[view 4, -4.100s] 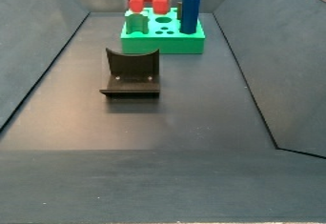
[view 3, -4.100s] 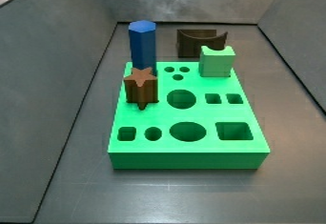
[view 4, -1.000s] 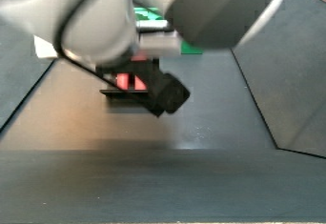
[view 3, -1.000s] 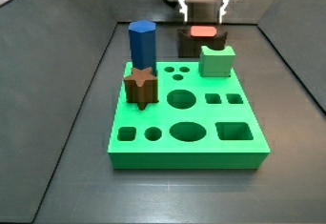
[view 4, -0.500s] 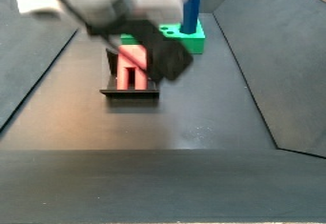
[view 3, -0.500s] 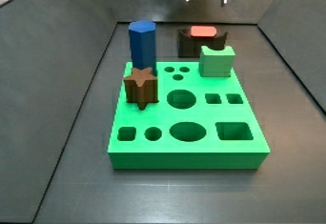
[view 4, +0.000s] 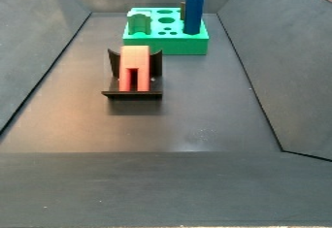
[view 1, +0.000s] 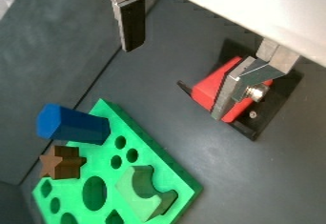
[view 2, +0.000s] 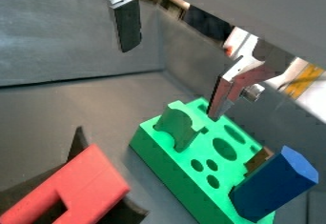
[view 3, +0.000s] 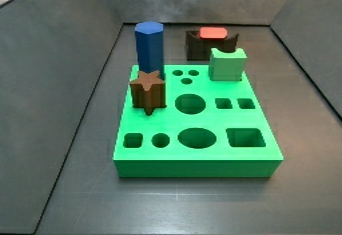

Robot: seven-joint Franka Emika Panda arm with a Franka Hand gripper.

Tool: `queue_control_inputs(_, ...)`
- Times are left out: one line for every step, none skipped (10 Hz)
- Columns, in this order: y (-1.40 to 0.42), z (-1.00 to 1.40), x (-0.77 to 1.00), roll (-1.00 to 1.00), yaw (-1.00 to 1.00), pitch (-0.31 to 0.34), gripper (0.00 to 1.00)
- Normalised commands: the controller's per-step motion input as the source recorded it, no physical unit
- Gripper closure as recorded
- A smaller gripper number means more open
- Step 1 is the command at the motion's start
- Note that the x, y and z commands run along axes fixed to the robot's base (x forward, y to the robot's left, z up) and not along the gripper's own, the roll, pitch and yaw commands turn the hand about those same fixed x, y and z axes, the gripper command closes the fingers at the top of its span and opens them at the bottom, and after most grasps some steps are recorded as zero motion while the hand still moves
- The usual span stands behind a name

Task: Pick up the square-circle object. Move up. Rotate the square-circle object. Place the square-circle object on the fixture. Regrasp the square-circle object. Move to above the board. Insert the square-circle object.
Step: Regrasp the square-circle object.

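one big item first: the board (view 3: 198, 119) sits flat with the blue prism (view 3: 148, 46) and brown star peg (view 3: 147, 90) standing in it and the pale green block (view 3: 227, 63) at its far edge, so the approach lane for the regrasp is best kept away from those. the fixture (view 4: 134, 84) stands apart from the board, and the square-circle object (view 4: 134, 67) lies in its notch, seen in both side views. the gripper (view 1: 192, 47) is high above, out of both side views; in both wrist views its fingers (view 1: 128, 20) are spread wide with nothing between them. regrasp looks like the step in hand: my call is descend straight, centre the jaws across the red body, close only once the pads straddle it, keep clear of the fixture's back wall. versus half a second ago: the arm has left both side views, and the red piece sits where it was set, unmoved.
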Motion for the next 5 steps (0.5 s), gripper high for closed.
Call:
queue_control_inputs(-0.20, 0.03, -0.01, 1.00, 0.02, 0.028, 0.00)
queue_control_inputs(0.02, -0.02, -0.01, 1.00, 0.02, 0.029, 0.00)
queue_control_inputs(0.00, -0.01, -0.01, 1.00, 0.02, 0.027, 0.00)
queue_control_inputs(-0.03, 0.00, -0.01, 1.00, 0.02, 0.024, 0.00)
queue_control_inputs(-0.02, 0.01, -0.02, 1.00, 0.02, 0.020, 0.00)
